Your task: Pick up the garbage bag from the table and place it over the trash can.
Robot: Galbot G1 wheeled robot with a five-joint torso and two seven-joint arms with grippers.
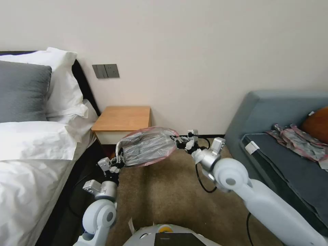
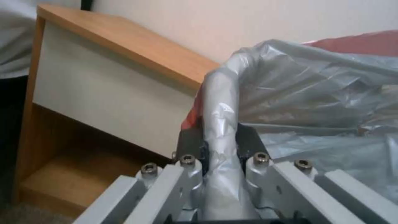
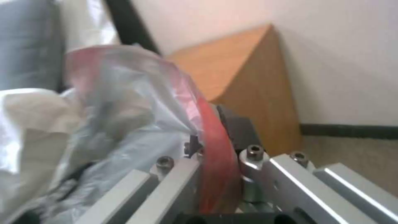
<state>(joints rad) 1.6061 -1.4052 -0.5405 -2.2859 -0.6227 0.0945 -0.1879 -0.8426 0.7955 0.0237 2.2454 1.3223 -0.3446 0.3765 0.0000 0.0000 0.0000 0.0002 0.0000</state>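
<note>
The garbage bag point(image 1: 148, 146), translucent grey with a pink edge, hangs stretched open in the air between my two grippers, in front of the table point(image 1: 123, 118) and above the carpet. My left gripper point(image 1: 118, 160) is shut on the bag's near-left rim; in the left wrist view a fold of the grey bag point(image 2: 290, 93) runs between the dark fingers point(image 2: 188, 141). My right gripper point(image 1: 178, 139) is shut on the far-right rim, with the pink edge point(image 3: 213, 137) pinched beside one finger point(image 3: 236, 127). The trash can is hidden from view.
A bed with white linen point(image 1: 30, 160) and a grey pillow lies on the left. A blue-grey sofa point(image 1: 283, 136) on the right holds a wrinkly grey-pink plastic heap point(image 1: 300, 141). Brown carpet point(image 1: 167, 198) lies between them. A black cable point(image 1: 200, 177) hangs from my right arm.
</note>
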